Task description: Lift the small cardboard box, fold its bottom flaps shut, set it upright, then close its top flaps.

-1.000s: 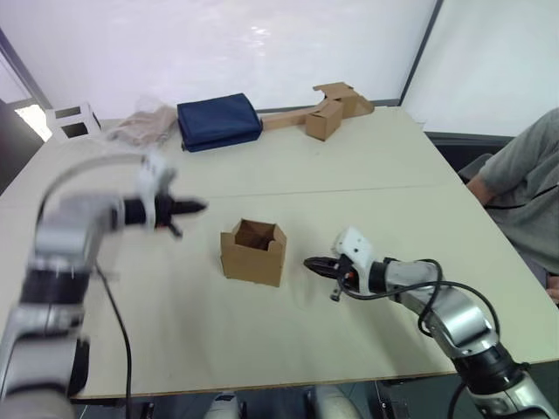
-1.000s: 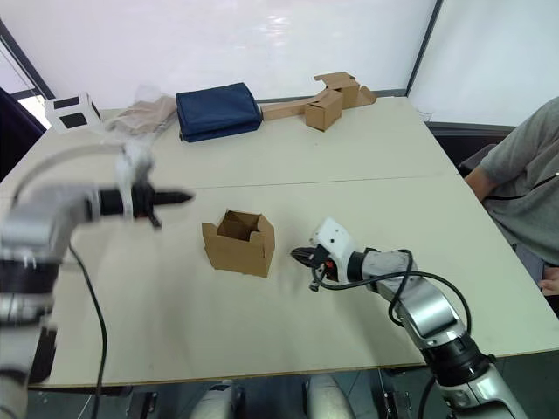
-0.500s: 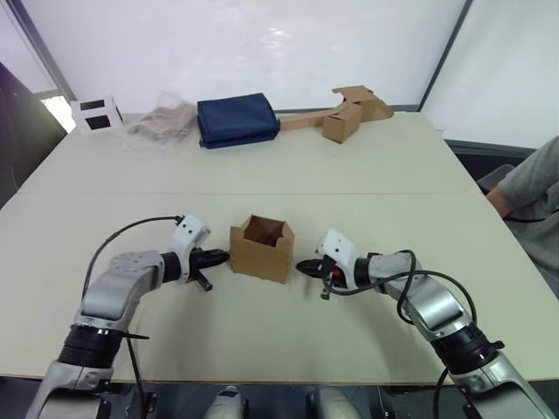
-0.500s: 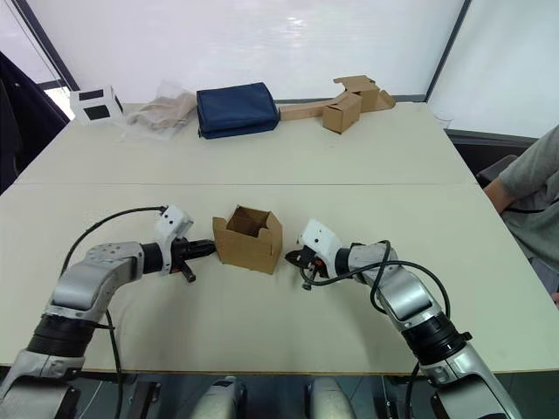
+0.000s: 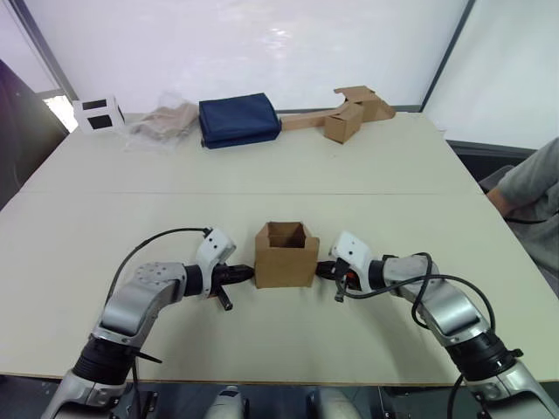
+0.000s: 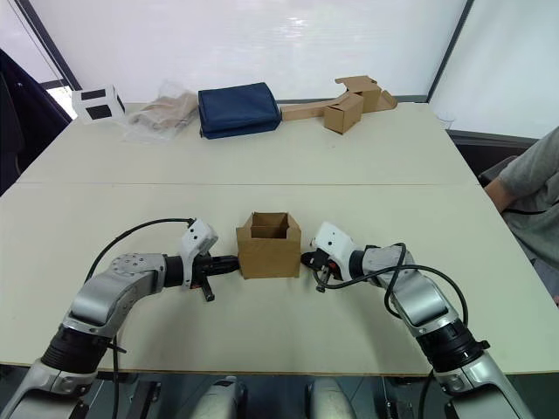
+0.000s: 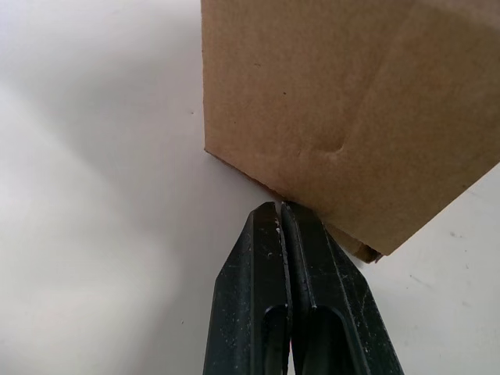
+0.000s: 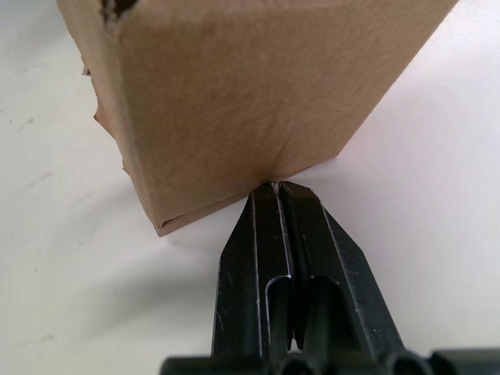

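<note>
Now the small cardboard box (image 5: 285,255) sits upright on the table (image 5: 367,166), mouth open, near its front middle. The left gripper (image 5: 247,275) presses in from nine o'clock, the right gripper (image 5: 321,270) from three, each with jaws pinched together, tips touching the box's lower walls.

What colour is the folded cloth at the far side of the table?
Dark navy blue; the folded cloth shows best in the right eye view.

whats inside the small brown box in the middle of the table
The small plain brown cardboard box stands open-topped; only its bare inner walls show, with nothing seen inside. Its floor is hidden by the near wall, so something low could lie there.
</note>
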